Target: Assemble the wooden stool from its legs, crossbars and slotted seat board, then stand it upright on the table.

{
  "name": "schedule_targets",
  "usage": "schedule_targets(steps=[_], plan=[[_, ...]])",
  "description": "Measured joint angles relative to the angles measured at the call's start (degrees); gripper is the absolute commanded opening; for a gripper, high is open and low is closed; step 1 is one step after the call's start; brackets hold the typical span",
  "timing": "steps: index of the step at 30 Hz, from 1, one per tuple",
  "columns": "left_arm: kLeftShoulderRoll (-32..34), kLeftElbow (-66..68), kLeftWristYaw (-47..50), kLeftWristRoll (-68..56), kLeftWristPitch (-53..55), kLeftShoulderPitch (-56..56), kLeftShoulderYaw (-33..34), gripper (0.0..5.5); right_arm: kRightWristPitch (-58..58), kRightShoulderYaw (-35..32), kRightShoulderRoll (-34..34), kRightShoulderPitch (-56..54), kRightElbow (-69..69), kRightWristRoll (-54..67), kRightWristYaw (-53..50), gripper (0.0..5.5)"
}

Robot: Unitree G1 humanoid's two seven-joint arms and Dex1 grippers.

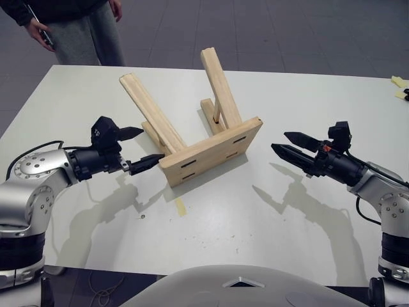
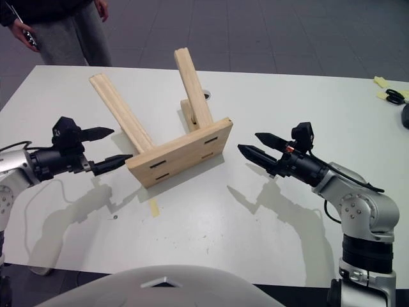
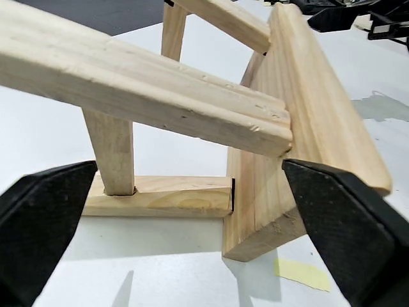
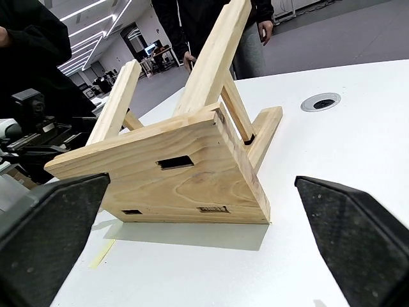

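The assembled wooden stool (image 1: 204, 144) lies tipped on its side in the middle of the white table (image 1: 255, 217). Its slotted seat board (image 1: 214, 152) rests on one long edge, facing me. Two legs (image 1: 152, 109) slant up and away from it, and the other two lie flat on the table behind the board. My left gripper (image 1: 139, 147) stands open just left of the seat board's near corner, touching nothing. My right gripper (image 1: 289, 146) is open a short way to the right of the board, with nothing between its fingers.
A strip of yellow tape (image 1: 181, 206) lies on the table in front of the stool. Small items sit at the far right table edge (image 1: 399, 86). A round cable port (image 4: 321, 101) is set into the table beyond the stool. A person (image 1: 77, 25) stands behind the far left corner.
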Motion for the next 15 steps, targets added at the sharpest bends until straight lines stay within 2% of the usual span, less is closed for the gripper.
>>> schedule_targets(steps=[4, 9, 12, 15], plan=[[1.95, -8.43, -2.32, -12.11, 6.86, 3.51, 5.31, 5.38, 0.04, -0.84, -0.65, 0.91, -0.1, 0.04, 0.22, 5.4], [2.84, -11.48, 1.24, -14.32, 8.43, 3.05, 4.72, 5.38, 0.46, -0.8, -0.71, 1.97, -0.63, 0.04, 0.21, 5.4], [2.93, -16.62, 3.18, -12.24, 7.79, 4.61, -0.14, 5.38, 0.53, -0.63, -0.71, 1.92, -0.93, 0.03, 0.19, 5.4], [3.27, -20.25, 6.85, -2.73, 4.71, 7.37, -8.94, 5.38, 0.53, -0.6, -0.71, 1.77, -0.82, 0.0, 0.07, 5.4]])
